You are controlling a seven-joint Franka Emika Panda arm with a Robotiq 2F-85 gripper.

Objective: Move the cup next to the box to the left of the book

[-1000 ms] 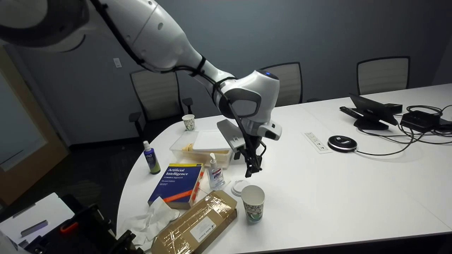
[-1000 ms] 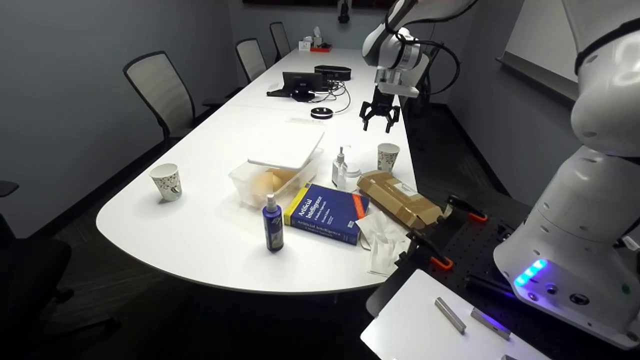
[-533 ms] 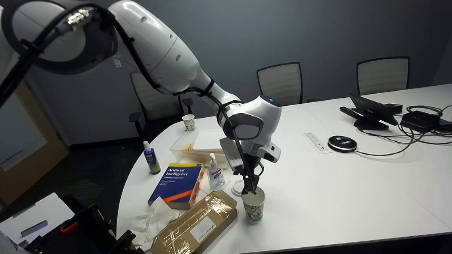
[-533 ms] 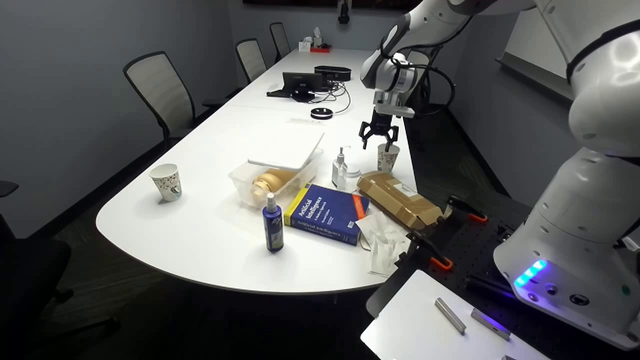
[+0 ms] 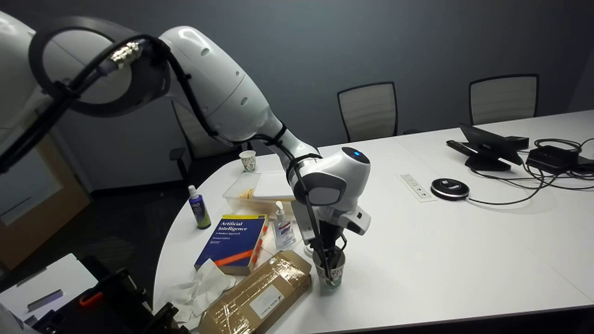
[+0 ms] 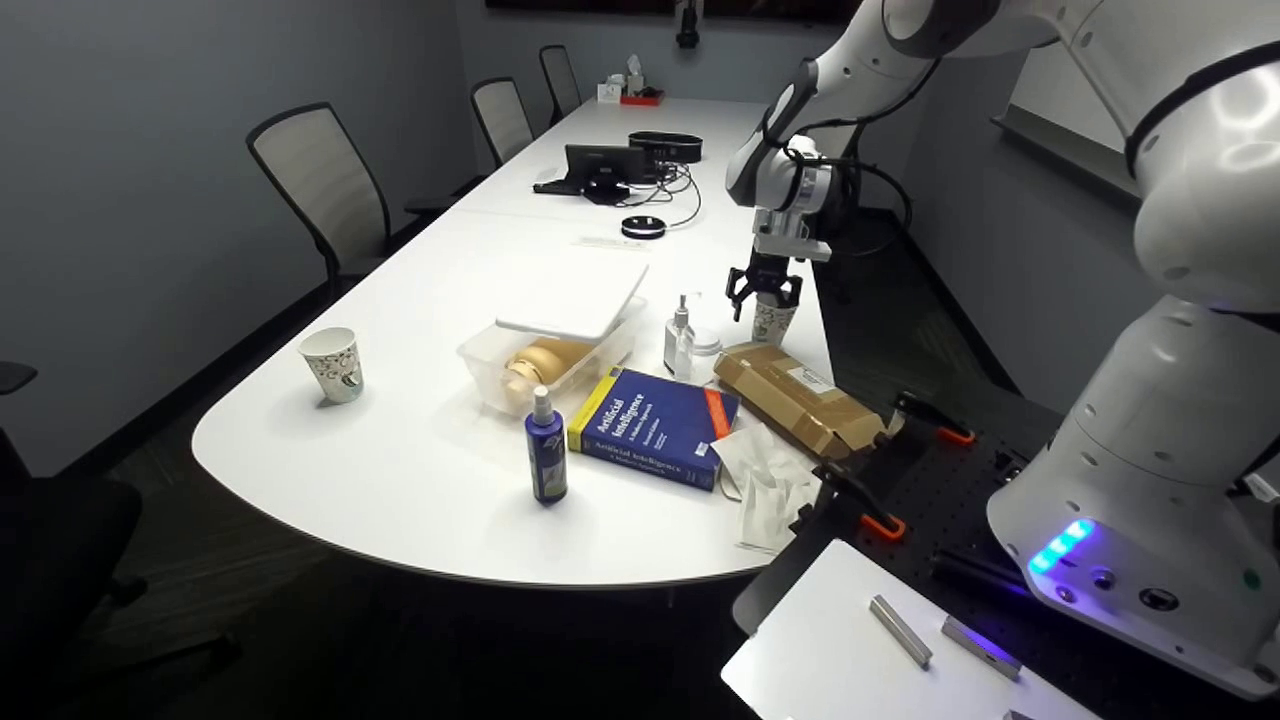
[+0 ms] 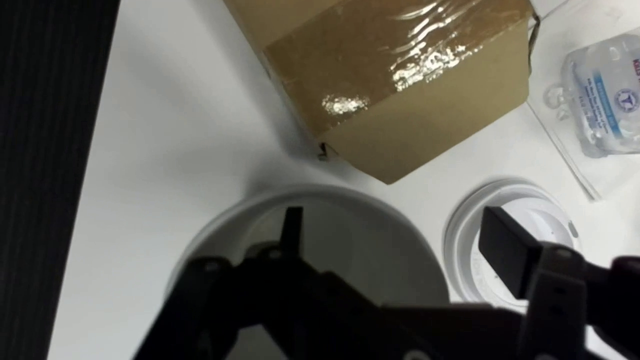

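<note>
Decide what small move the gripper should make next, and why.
Probably close the gripper to pinch the wall of the cup beside the cardboard box: in the wrist view, the jaws stand open, one finger apparently inside the cup and the other finger outside its rim.

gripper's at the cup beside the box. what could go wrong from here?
The gripper has one finger over the mouth of the cup: closing might pinch a single wall and crumple it.
The other finger overlaps the white disc in the wrist view and could snag it.
The box is close by; a low carry toward the book may scrape it.
</note>
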